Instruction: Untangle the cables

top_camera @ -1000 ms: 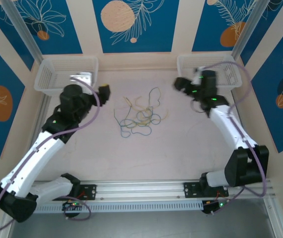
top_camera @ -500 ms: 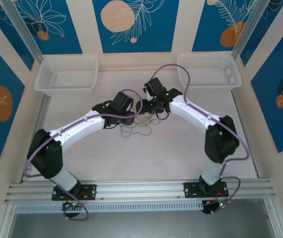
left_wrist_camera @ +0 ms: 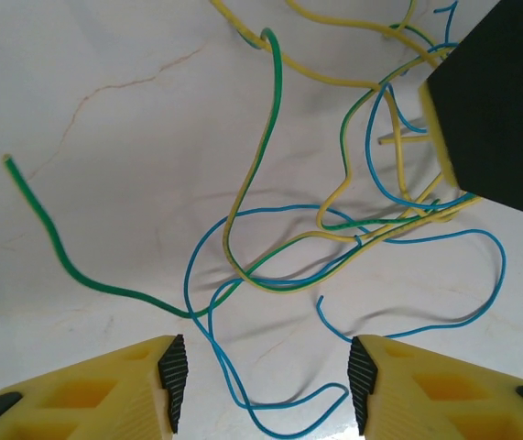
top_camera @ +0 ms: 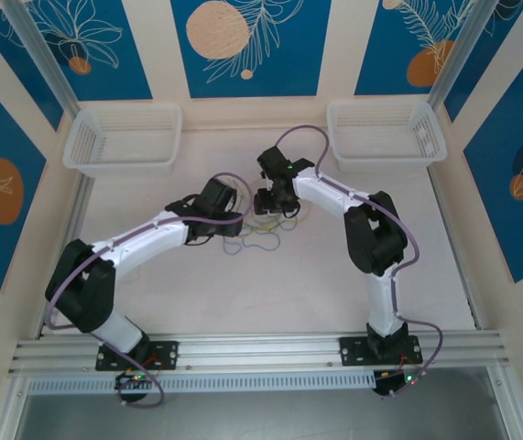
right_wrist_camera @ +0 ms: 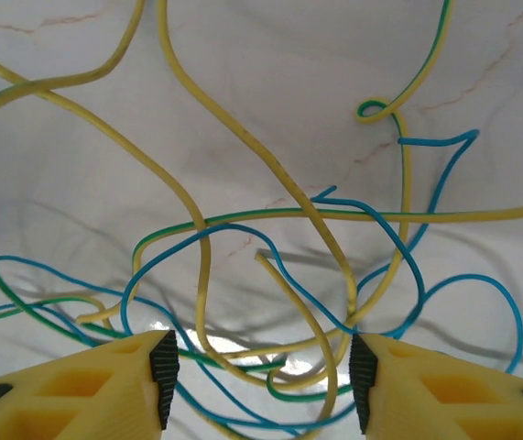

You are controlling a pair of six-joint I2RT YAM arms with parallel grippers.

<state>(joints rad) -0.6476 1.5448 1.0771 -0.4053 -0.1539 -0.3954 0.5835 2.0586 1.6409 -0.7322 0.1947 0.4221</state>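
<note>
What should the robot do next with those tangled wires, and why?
Probably lower the left gripper and pinch the blue wire. Its jaws stand open right above that loop, which lies at the edge of the tangle, away from most crossings. The right gripper, also open, hovers over the knotted middle.

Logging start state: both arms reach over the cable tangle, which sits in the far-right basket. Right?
Wrong place. The cables lie on the bare table mid-workspace, not in the basket; the top external view shows it. Both arms do reach over the tangle, with the left gripper and right gripper above it.
</note>
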